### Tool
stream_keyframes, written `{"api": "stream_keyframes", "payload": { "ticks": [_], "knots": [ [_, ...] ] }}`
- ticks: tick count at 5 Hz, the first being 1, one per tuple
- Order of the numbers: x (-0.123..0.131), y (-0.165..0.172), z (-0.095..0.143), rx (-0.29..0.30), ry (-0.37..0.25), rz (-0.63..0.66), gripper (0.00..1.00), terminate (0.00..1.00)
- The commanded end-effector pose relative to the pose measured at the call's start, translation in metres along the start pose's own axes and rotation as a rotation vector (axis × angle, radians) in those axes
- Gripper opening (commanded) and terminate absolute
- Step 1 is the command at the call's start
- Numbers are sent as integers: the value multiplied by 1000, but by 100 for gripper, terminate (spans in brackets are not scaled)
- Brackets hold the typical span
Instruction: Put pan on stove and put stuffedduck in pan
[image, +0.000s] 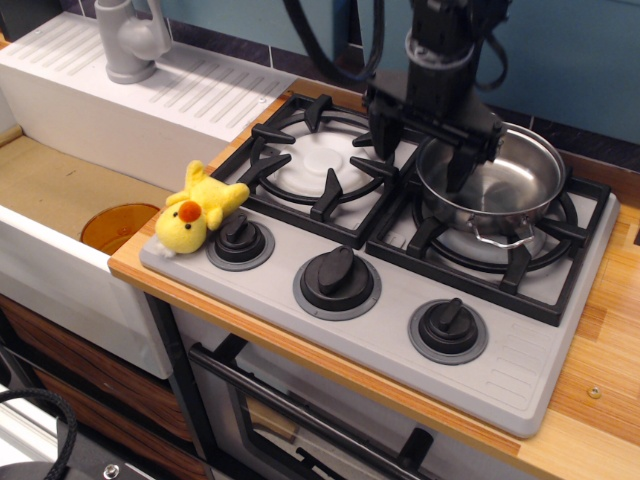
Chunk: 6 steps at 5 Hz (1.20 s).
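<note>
The shiny steel pan (495, 185) sits on the right burner grate of the grey stove (520, 370). The yellow stuffedduck (195, 212) lies on the stove's front left corner, beside the left knob (240, 238). My black gripper (422, 150) hangs open over the pan's left rim, one finger (385, 130) outside the pan above the gap between the burners, the other (458, 165) inside the pan. It holds nothing. The duck is far to its left.
A white sink (60, 200) with a grey faucet (128, 40) and an orange bowl (115, 225) lies left of the stove. The left burner grate (320, 155) is bare. Wooden counter (610, 360) runs on the right. An oven door handle (300, 420) is below.
</note>
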<state>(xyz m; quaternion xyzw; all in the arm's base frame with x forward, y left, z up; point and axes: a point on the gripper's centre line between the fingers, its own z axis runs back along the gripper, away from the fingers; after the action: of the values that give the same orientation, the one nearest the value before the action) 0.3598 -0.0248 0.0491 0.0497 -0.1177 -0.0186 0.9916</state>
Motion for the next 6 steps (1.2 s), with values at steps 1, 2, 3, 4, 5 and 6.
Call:
{"api": "stream_keyframes", "payload": {
  "ticks": [1, 2, 3, 4, 5, 6],
  "knots": [
    [6, -6, 3, 8, -39, 2, 0, 0],
    [6, -7, 3, 15, -24, 6, 0, 0],
    [8, -4, 6, 6, -14, -10, 0, 0],
    [12, -2, 9, -2, -5, -26, 0, 0],
    [9, 5, 20, -9, 16, -49, 0, 0],
    [4, 9, 39, 28, 38, -36, 0, 0]
  ]
}}
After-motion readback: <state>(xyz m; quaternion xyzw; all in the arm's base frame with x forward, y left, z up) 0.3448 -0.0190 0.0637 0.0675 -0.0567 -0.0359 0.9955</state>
